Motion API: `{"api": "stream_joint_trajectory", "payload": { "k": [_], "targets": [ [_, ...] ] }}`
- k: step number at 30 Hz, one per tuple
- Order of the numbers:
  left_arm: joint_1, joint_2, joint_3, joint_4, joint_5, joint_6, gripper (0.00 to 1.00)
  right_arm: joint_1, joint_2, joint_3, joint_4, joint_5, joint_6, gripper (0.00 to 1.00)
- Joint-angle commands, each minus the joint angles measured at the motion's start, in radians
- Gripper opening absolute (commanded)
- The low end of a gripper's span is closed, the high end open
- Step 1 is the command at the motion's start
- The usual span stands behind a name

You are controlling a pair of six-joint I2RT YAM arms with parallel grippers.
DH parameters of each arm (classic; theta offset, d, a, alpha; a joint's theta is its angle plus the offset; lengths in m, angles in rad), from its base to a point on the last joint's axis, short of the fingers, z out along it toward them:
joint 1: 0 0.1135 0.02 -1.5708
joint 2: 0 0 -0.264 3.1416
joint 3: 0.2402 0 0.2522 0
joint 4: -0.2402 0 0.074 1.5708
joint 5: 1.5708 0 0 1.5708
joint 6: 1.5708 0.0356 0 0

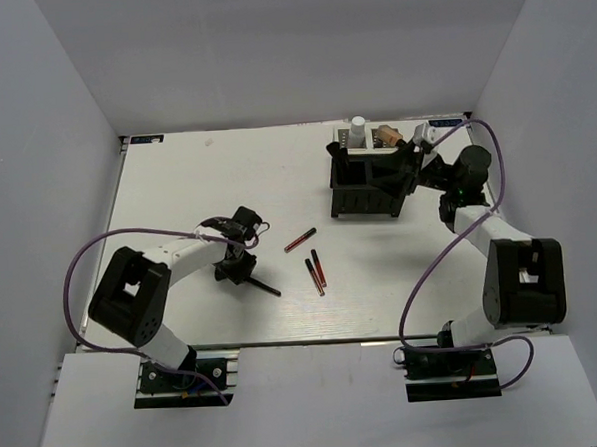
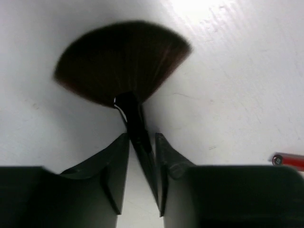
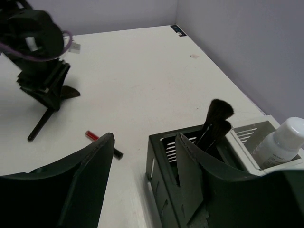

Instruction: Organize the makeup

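My left gripper (image 1: 235,264) is shut on the handle of a black fan brush (image 2: 121,61), low over the table. The handle sticks out toward the lower right (image 1: 270,289). Three red-black pencils (image 1: 299,240) (image 1: 319,266) (image 1: 312,278) lie loose mid-table; one also shows in the left wrist view (image 2: 287,160) and in the right wrist view (image 3: 102,143). My right gripper (image 1: 413,163) (image 3: 145,137) is open and empty at the black box (image 1: 367,195), one finger (image 3: 194,175) over its near compartment. Two black brushes (image 3: 216,116) stand in the box. A white bottle (image 1: 358,132) (image 3: 285,140) and a tan bottle (image 1: 386,136) stand behind it.
A white slotted tray (image 3: 249,135) holds the white bottle beside the black box (image 3: 161,190). Grey walls close in the table on three sides. The left arm (image 3: 38,42) shows in the right wrist view. Purple cables loop off both arms.
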Motion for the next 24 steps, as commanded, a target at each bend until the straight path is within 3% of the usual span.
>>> {"api": "stream_joint_trajectory", "payload": {
  "k": [1,6,9,12,13,16,17,22,24],
  "targets": [
    [0.019,0.087,0.025,0.025,0.069,0.047,0.37,-0.037,-0.106,-0.073,0.027,-0.046,-0.024,0.6],
    [0.037,0.096,0.015,0.041,0.094,0.091,0.11,-0.066,-0.201,-0.152,0.003,-0.065,-0.023,0.6],
    [0.038,0.061,0.061,0.044,0.073,0.175,0.0,-0.081,-0.268,-0.195,0.001,-0.069,-0.026,0.6],
    [-0.015,0.013,0.224,0.099,0.063,0.382,0.0,-0.089,-0.344,-0.204,-0.066,-0.053,-0.039,0.59],
    [-0.015,0.003,0.269,0.12,0.08,0.43,0.0,-0.089,-0.373,-0.18,-0.192,-0.008,-0.064,0.57],
    [-0.038,-0.04,0.41,0.255,0.096,0.589,0.0,-0.088,-0.402,-0.153,-0.406,0.091,-0.182,0.3],
    [-0.038,-0.045,0.456,0.339,0.103,0.65,0.0,-0.088,-0.408,-0.173,-0.413,0.104,-0.199,0.01],
    [-0.048,0.05,0.568,0.618,0.244,0.8,0.0,-0.092,-0.503,-0.245,-0.47,0.269,-0.248,0.0],
    [-0.061,0.114,0.575,0.822,0.281,0.843,0.0,-0.094,-0.555,-0.277,-0.462,0.366,-0.242,0.0]
  ]
}}
